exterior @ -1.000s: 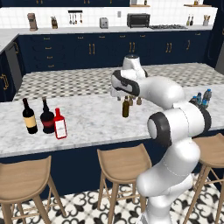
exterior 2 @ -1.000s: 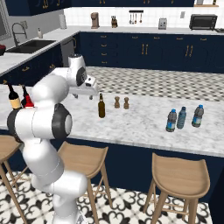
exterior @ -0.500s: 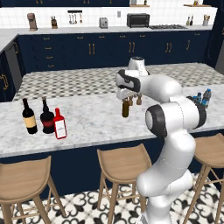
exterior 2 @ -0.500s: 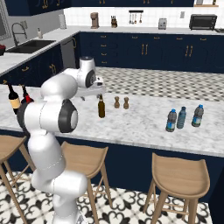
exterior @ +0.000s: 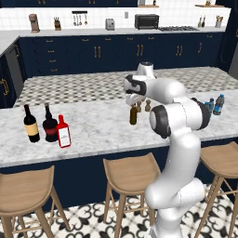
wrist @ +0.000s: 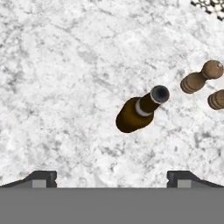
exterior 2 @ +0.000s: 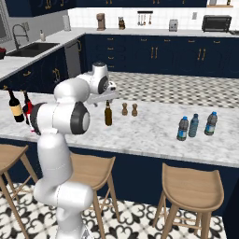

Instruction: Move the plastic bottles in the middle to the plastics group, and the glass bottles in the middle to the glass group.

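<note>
The arm reaches forward, its gripper (wrist: pixel 112 177) pointing straight down with jaws spread wide, holding nothing.

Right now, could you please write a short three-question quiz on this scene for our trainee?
1. True or false: the gripper is shut on the brown bottle.
2. Which stands beside the wine bottles? A) the red bottle B) a water bottle
3. Fill in: the water bottles number ____.

Key: 1 false, its open fingers hang above the bottle; 2 A; 3 three.
</note>
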